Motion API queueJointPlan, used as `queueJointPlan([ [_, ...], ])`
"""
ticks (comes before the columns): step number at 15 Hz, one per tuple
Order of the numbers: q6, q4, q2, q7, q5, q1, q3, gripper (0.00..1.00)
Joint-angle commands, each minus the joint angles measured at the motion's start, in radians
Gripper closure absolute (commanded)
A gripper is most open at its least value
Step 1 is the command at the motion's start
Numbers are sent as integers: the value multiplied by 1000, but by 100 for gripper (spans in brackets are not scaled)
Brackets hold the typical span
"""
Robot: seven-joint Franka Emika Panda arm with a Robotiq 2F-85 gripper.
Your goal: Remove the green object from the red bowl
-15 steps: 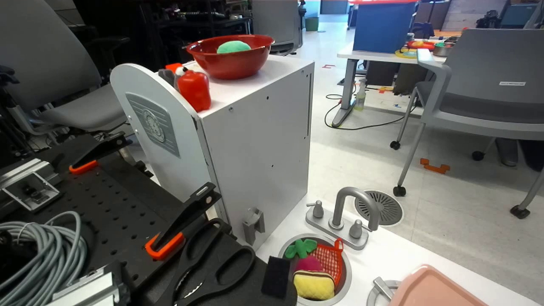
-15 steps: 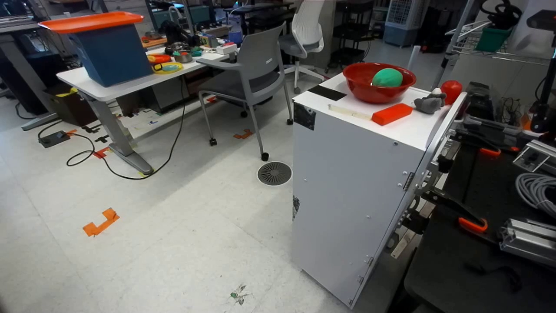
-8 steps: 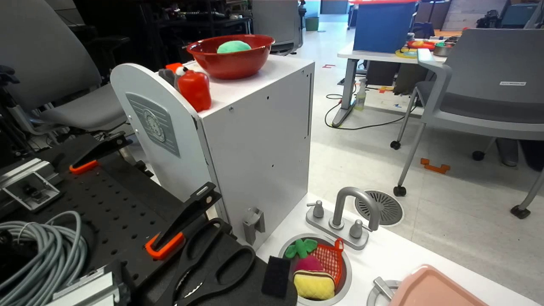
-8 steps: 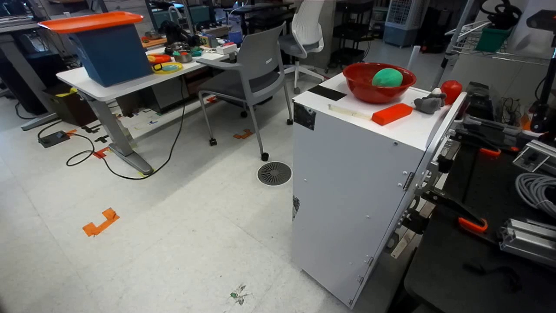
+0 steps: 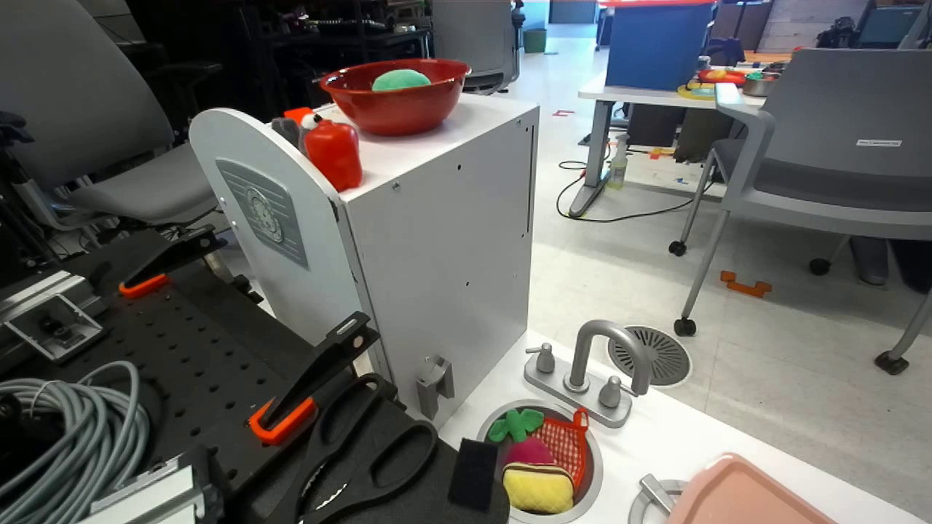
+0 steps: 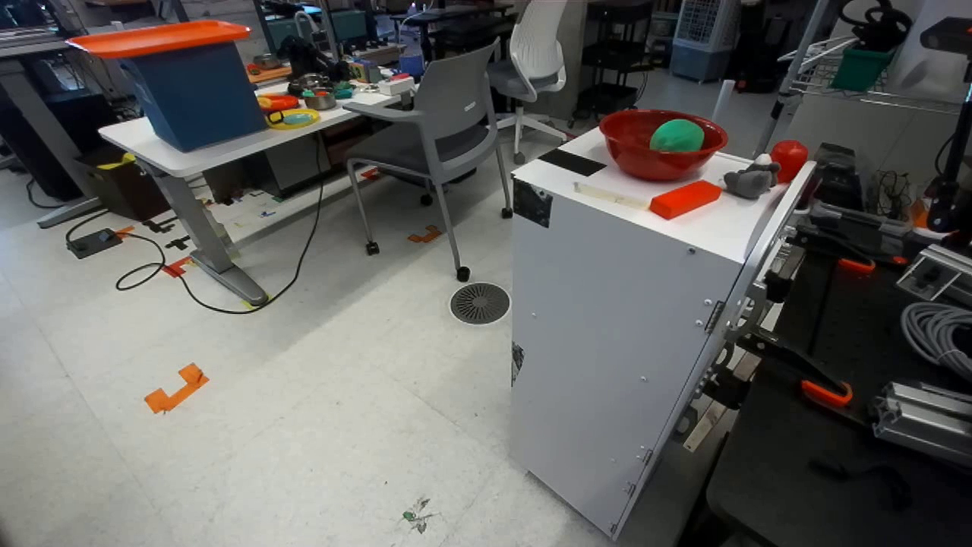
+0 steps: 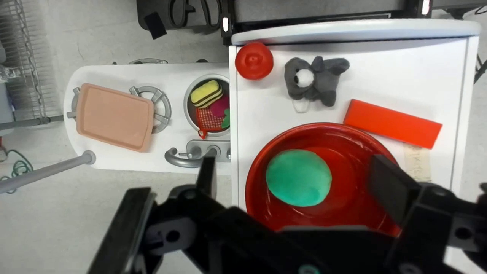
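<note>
Jaws, wrist view: wide apart, holding nothing; the green object [image 7: 298,177] shows in the gap between them.
Green object, wrist view: inside the red bowl [image 7: 350,161], off-centre, toward the sink [image 7: 186,104]; removal not yet done. Smooth, matte, rounded like an egg.
Handling: we judge it light, slightly yielding, perhaps foam or stuffed cloth, not fragile; its curve could make it slip.
Grip: we would close across its middle, just under the widest girth. One jaw shows outside the bowl's rim; we expect to narrow the jaws or shift before entering.
Table [image 7: 411,72], wrist view: white, flat; a red block [image 7: 393,123] lies just beside the bowl (contact we cannot tell), with a grey plush animal [image 7: 321,80] and a red toy pepper [image 7: 254,61] nearby.
Bowl, in an exterior view: upright, glossy; only the top of the green object [image 5: 402,80] shows over the near rim. We judge the bowl light, apt to slide if nudged.
Room, in an exterior view: faucet [image 5: 584,346] and sink lower down beside the table; a grey chair [image 5: 848,124] beyond; a black perforated board [image 5: 218,327] in the foreground.
Floor [image 6: 304,425], in an exterior view: pale, with a round drain [image 6: 480,303] near the table; a blue bin [image 6: 201,99] on a white desk [image 6: 216,153], well apart.
Jaws, both exterior views: out of frame; height above the bowl we cannot tell.
</note>
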Motion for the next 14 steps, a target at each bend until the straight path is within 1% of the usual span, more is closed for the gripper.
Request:
queueJointPlan([
  [1, 86, -25, -11, 50, -73, -4, -6, 0],
  [3, 141, -34, -7, 71, -103, -9, -11, 0],
  [5, 199, -39, 8, 65, -87, -14, -18, 0],
  [8, 240, -30, 41, -32, 63, -24, -37, 0],
  [10, 254, -27, 56, -82, 139, -29, -46, 0],
  [12, 250, -19, 71, -107, 173, -34, -50, 0],
  [14, 242, -9, 88, -104, 174, -37, -52, 0],
])
